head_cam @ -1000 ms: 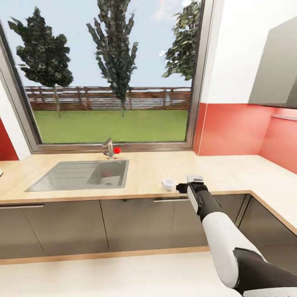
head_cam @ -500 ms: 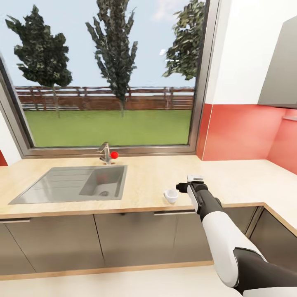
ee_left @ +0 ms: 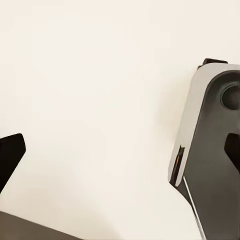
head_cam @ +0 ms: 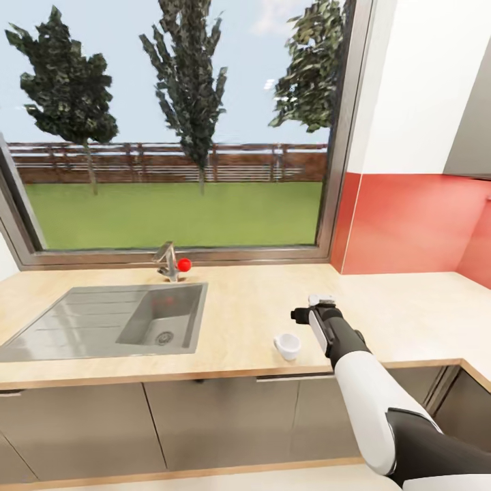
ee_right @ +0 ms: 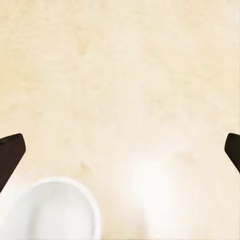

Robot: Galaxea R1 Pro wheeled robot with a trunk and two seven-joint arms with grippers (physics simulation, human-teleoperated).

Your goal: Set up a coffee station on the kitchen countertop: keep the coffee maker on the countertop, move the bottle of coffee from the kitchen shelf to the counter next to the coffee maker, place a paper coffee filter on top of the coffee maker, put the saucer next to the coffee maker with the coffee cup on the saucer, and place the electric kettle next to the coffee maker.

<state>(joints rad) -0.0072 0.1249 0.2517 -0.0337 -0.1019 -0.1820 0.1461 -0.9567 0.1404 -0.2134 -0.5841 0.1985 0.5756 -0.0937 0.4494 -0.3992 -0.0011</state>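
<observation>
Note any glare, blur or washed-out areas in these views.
Head view: sharp, even daylight, faint sheen on the sink. Left wrist view: pale surface blown out, nearly featureless. Right wrist view: kitchen countertop grain soft, a bright glare patch beside the coffee cup.

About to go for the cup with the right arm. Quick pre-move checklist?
1. Coffee cup upright on the kitchen countertop: ok.
2. Right gripper open, nothing between the fingers: ok.
3. Gripper centred over cup: not ok; the cup sits off toward one finger in the right wrist view.
4. Countertop around cup bare: ok.
5. Saucer located: cannot tell.
6. Left gripper open, empty: ok.
</observation>
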